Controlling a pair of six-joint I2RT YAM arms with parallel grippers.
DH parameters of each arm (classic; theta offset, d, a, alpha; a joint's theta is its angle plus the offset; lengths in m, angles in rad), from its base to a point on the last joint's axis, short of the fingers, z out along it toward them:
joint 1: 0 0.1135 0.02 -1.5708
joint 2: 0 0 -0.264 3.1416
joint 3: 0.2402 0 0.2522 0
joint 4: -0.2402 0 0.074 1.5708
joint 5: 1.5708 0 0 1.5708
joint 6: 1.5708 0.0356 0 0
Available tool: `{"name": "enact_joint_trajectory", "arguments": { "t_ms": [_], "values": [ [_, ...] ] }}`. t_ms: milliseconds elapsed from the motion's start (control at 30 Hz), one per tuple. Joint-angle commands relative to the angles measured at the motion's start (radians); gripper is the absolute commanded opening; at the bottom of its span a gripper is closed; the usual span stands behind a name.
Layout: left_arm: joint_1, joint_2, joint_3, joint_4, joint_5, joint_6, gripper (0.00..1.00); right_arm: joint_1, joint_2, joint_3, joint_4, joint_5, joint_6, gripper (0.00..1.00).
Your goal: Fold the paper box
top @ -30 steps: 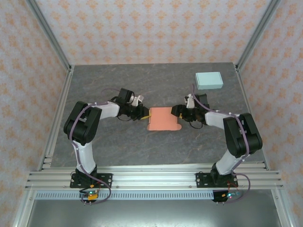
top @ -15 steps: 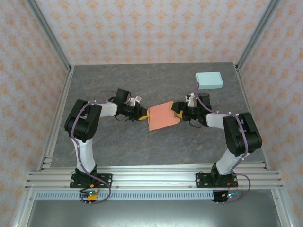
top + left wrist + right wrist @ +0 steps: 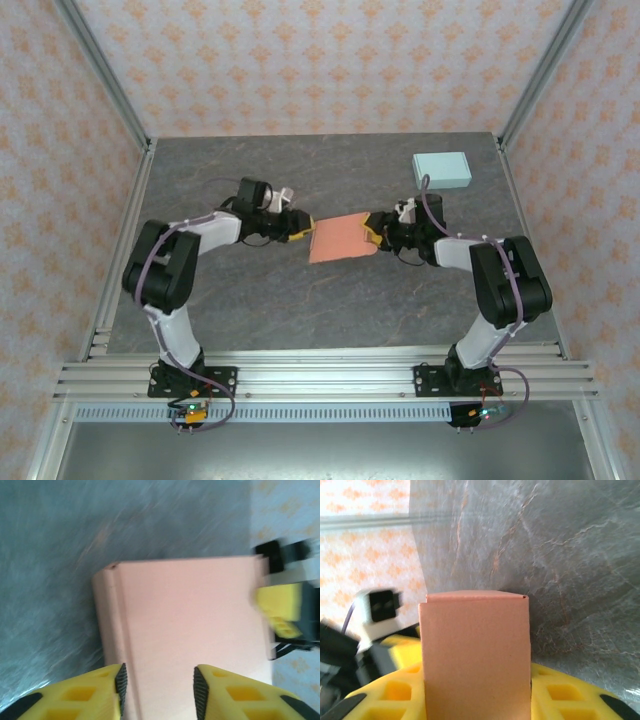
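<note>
Starting at the left gripper [image 3: 159, 686], I note its 2 yellow fingers [image 3: 85, 697] standing apart, black pads facing each other across a gap; nothing is pinched between them; the salmon-pink paper box [image 3: 190, 630] lies just beyond the tips, wider than the gap, with a narrow folded strip along its left side in that wrist view. From overhead I see this gripper just beside the box's left edge; whether it touches the card I cannot tell.

Right gripper [image 3: 476, 680]: the jaws are closed against the paper box; in the right wrist view the card fills the space between both yellow fingers [image 3: 560, 695] and meets each one, its far edge straight with a small notch at 1 corner.

Overhead, the box sits between the 2 grippers near the middle of the grey stone-patterned table [image 3: 400, 300]; it looks slightly skewed, the end at the right gripper lying further back than the other.

Further out, 1 pale blue box [image 3: 441, 170] rests flat at the far right of the table, just behind the right arm; patterned orange-and-white walls [image 3: 320, 60] enclose the cell on 3 sides.
</note>
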Motion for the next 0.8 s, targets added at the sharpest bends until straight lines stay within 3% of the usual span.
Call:
{"name": "enact_joint_trajectory", "arguments": {
  "t_ms": [0,100,133,200,267,333,467,667,767],
  "values": [
    [0.0,-0.211,-0.08,0.248,-0.157,0.101,0.49,-0.001,-0.073,0.018,-0.055,0.066,0.161,0.36],
    [-0.044,-0.336,-0.151,0.292,-0.303,0.336,0.75,-0.005,-0.071,0.118,-0.346,0.008,0.152,0.37],
    [-0.063,-0.348,-0.15,0.265,-0.285,0.435,0.8,-0.007,-0.057,0.15,-0.42,-0.023,0.147,0.37],
    [-0.085,-0.342,-0.109,0.138,-0.201,0.631,1.0,-0.01,-0.031,0.214,-0.582,-0.077,0.155,0.37],
    [-0.086,-0.334,-0.122,0.135,-0.216,0.723,1.0,-0.018,0.001,0.278,-0.74,-0.14,0.142,0.37],
    [-0.087,-0.347,-0.203,0.271,-0.215,0.757,1.0,-0.037,0.053,0.346,-0.922,-0.221,0.096,0.41],
    [-0.107,-0.393,-0.36,0.433,-0.224,0.832,1.0,-0.094,0.149,0.461,-1.29,-0.268,-0.135,0.4],
    [-0.168,-0.466,-0.5,0.452,-0.26,0.923,0.97,-0.155,0.206,0.436,-1.329,-0.308,-0.162,0.36],
    [-0.272,-0.442,-0.501,0.395,-0.336,1.018,0.94,-0.157,0.233,0.437,-1.323,-0.311,-0.16,0.36]
  ]
}}
